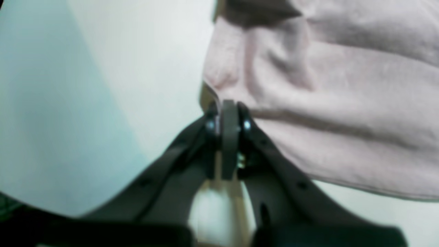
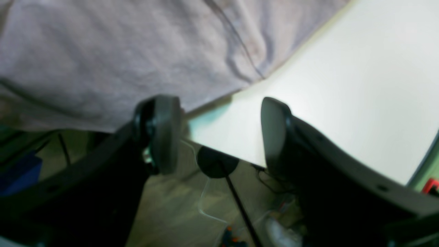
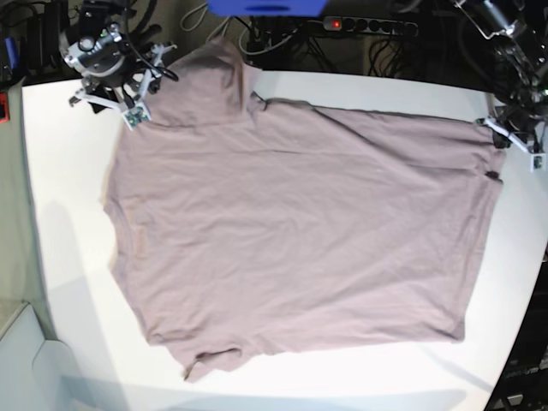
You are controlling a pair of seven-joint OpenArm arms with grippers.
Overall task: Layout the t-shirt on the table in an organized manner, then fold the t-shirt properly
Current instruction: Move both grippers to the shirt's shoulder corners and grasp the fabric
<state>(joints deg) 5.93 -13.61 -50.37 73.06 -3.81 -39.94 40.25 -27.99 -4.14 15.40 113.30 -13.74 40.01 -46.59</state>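
Note:
The mauve-pink t-shirt (image 3: 300, 231) lies spread nearly flat on the white table (image 3: 60, 214), with its hem toward the right of the base view and a sleeve at the far left corner. My left gripper (image 3: 514, 135) is at the shirt's far right corner. In the left wrist view, that gripper (image 1: 229, 111) is shut, with the edge of the shirt (image 1: 325, 103) pinched at its tips. My right gripper (image 3: 135, 110) is at the far left sleeve. In the right wrist view, it (image 2: 219, 133) stands open just off the edge of the shirt (image 2: 103, 51), holding nothing.
Beyond the table's far edge are a power strip (image 3: 368, 24), a blue object (image 3: 265, 7) and tangled cables. The right wrist view looks past the table edge (image 2: 219, 152) down to the floor and wires. Bare table (image 1: 137, 51) lies beside the left gripper.

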